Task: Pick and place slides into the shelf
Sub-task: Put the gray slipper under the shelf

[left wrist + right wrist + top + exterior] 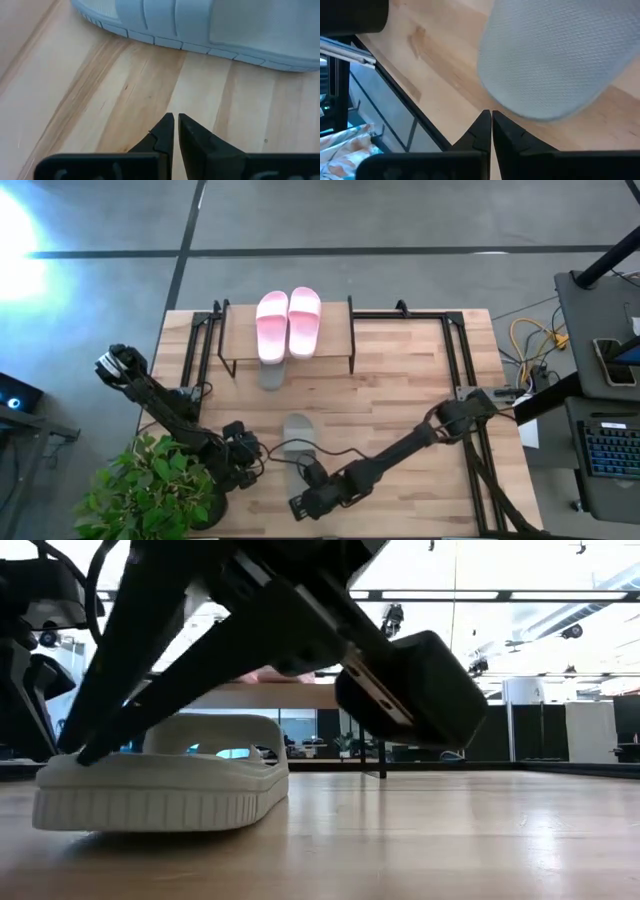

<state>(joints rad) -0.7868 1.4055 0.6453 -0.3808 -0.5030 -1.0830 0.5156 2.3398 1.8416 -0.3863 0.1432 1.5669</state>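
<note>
Slides: one grey-green slide lies flat on the wooden table near its front edge, between the two grippers. Right gripper is low at the sandal's rounded end, fingers pressed together, holding nothing; the sandal sits just ahead of its tips. Left gripper is at the sandal's side, just short of the ribbed sole, fingers nearly together, empty. Pink pair rests on the shelf top. Second grey-green slide pokes out from under the shelf
</note>
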